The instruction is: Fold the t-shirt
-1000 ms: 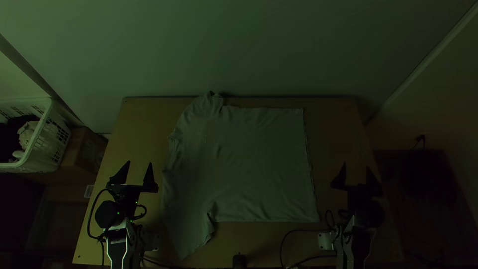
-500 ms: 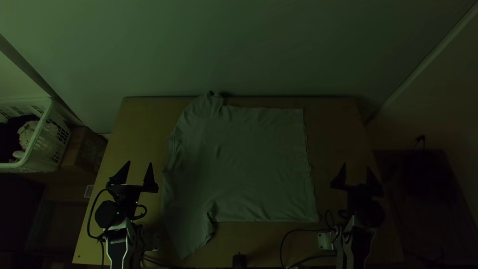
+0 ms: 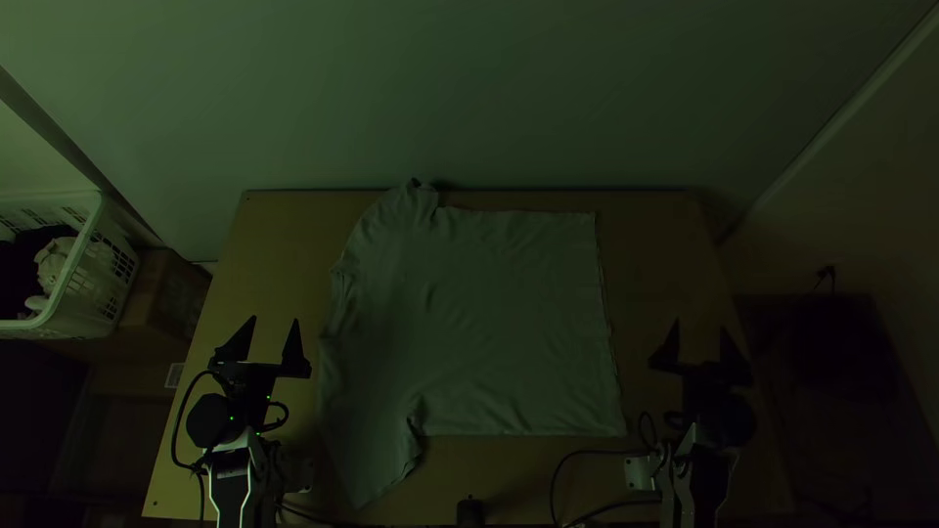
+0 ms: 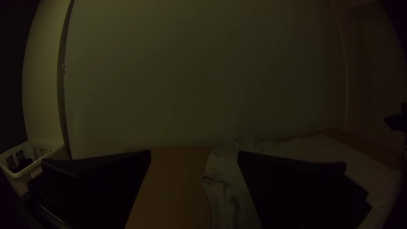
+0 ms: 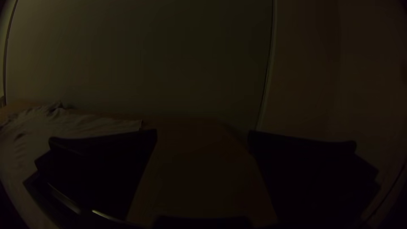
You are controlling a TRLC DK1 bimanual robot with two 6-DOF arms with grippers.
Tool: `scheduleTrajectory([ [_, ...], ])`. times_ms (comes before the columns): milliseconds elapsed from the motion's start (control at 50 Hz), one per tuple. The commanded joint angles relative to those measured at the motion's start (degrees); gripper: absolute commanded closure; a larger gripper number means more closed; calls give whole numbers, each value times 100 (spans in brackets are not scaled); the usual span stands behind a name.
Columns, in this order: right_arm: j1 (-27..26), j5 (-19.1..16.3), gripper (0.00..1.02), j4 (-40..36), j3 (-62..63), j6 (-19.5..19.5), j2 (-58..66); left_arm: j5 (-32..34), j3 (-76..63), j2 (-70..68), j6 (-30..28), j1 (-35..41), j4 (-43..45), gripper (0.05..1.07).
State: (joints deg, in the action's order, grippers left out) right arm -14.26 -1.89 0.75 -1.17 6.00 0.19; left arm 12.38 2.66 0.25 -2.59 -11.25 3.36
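The t-shirt [image 3: 489,323] lies spread out, lightly wrinkled, on the table between the two grippers, to the right of the left gripper [image 3: 275,320] and to the left of the right gripper [image 3: 699,326]. The left gripper's fingers stand well apart, with only a bare gap between them; they are near the neck side of the cloth but do not touch it. The right gripper's fingers are likewise spread wide around a bare gap, near the hem and apart from it.

The neck side, with small folds along it, points toward the left gripper; the straight hem faces the right one. The body's neck-to-hem axis thus runs across the table from one claw to the other. One sleeve [image 3: 401,207] reaches the table's far edge, beyond the left gripper's tips and to their right; the other [image 3: 372,469] slants back toward the near edge, beside the left arm.

Around the cloth is the wooden table [image 3: 279,244]. A small dark object [image 3: 470,511] sits at its near edge, between the arms. Well left of the left gripper are a cardboard box [image 3: 168,298] and a white basket [image 3: 68,315] with cloth inside.
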Motion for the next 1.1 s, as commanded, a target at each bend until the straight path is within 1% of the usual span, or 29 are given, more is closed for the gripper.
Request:
scheduleTrajectory([
  [0,37,48,4,-111,73,-81,-36,-34,-283,-25,74,26,-98,9],
  [120,37,57,4,-111,73,-81,-36,-34,-283,-25,92,52,-98,9],
  [220,37,48,4,-119,73,-73,-36,-34,-283,-25,400,140,-107,9],
  [320,37,48,4,-119,73,-73,-36,-43,-274,-25,488,149,-125,9],
  [460,161,75,4,-155,64,-152,-19,-254,-274,-34,690,131,-151,9],
  [540,196,110,4,-163,73,-301,-27,-570,-230,-34,690,158,-195,9],
  [580,196,110,4,-155,73,-380,-36,-623,-230,-34,681,175,-195,9],
  [740,204,110,4,-146,55,-301,-45,-825,-63,-25,646,96,-248,9],
  [880,231,101,4,-190,-208,-336,-36,-843,279,1,567,61,-459,9],
  [1080,556,101,4,-128,-700,-407,87,-851,736,335,444,52,-292,9],
])
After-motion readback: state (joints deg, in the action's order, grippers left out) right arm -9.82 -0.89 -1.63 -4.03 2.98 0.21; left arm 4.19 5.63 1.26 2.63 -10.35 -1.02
